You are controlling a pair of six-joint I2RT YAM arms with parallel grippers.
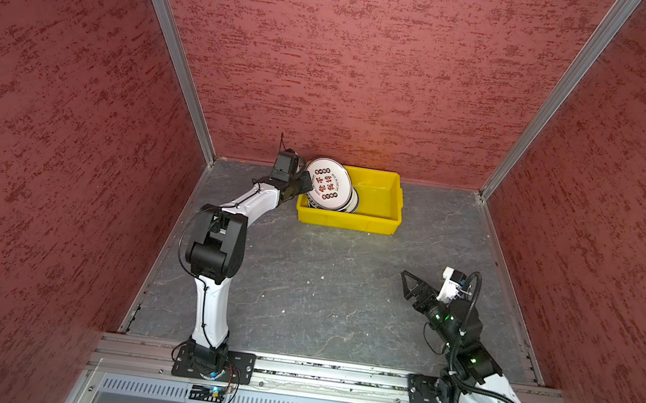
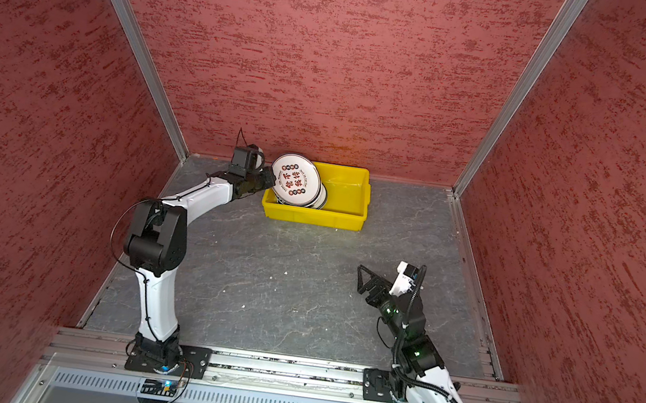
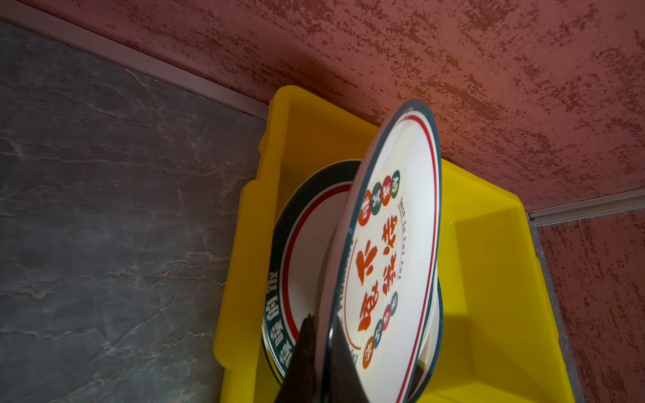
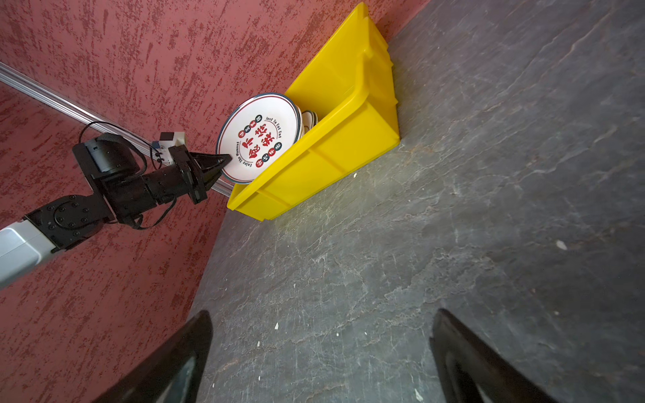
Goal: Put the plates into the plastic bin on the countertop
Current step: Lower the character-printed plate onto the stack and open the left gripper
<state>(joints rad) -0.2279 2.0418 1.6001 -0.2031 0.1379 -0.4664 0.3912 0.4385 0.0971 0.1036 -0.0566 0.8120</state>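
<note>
A white plate with red and black Chinese characters [image 1: 327,184] [image 2: 295,180] [image 4: 260,137] is tilted steeply over the left end of the yellow plastic bin [image 1: 348,220] [image 2: 313,216]. My left gripper [image 1: 306,183] [image 3: 323,335] is shut on its lower left rim. In the left wrist view the held plate [image 3: 391,244] leans above a teal-rimmed plate [image 3: 300,251] that lies on others in the bin [image 3: 488,279]. My right gripper [image 1: 404,277] [image 4: 321,314] hovers open and empty over the countertop [image 1: 322,294], well in front of the bin.
The bin [image 4: 335,153] stands against the red back wall, and its right half shows bare yellow floor. Red textured walls close in the left, right and back sides. Aluminium rails edge the slate surface. Small white flecks lie on the countertop.
</note>
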